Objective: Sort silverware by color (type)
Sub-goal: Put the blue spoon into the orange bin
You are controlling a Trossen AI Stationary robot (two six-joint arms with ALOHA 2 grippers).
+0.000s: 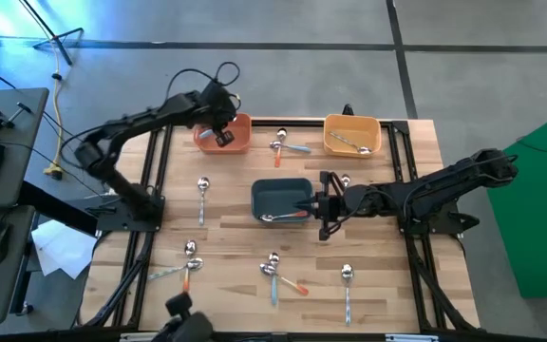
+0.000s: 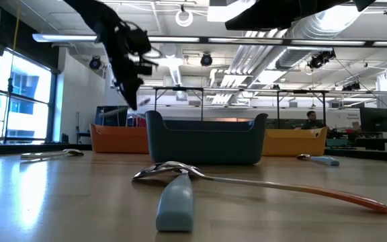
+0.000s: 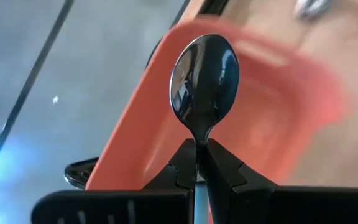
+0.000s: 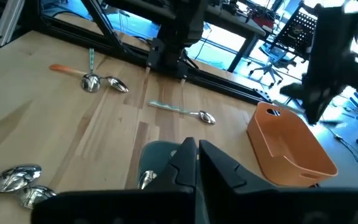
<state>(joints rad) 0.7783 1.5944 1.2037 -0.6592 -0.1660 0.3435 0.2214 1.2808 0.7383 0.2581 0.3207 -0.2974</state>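
Left gripper (image 1: 222,134): poised above the orange bin (image 1: 239,141), fingers (image 3: 222,175) pinched on the neck of a held spoon (image 3: 204,78), bowl pointing out past the tips.
Right gripper (image 1: 318,205): at the right-hand rim of the dark blue bin (image 1: 278,195), fingers pressed together; no spoon visibly between them in its own wrist view.
Spoon in blue bin (image 1: 286,216): orange-handled, lying along the near wall, just beside the right gripper.
Yellow bin (image 1: 351,135): to the right of the orange bin, one spoon (image 1: 350,144) inside.
Loose spoons: a pair (image 1: 286,144) between orange and yellow bins; one (image 1: 203,195) left of the blue bin; a cluster (image 1: 186,263) left and nearer; a crossed pair (image 1: 279,275) nearer; one (image 1: 347,283) right and nearer.
Step in hand, judged: dropping the held spoon into the orange bin.
Doing it well: centre over the bin floor, clear of the rim; lower before letting go, to stop a bounce; tip the handle downward so nothing catches on the wall; lift straight up afterwards.
Handle colour of held spoon: light blue.
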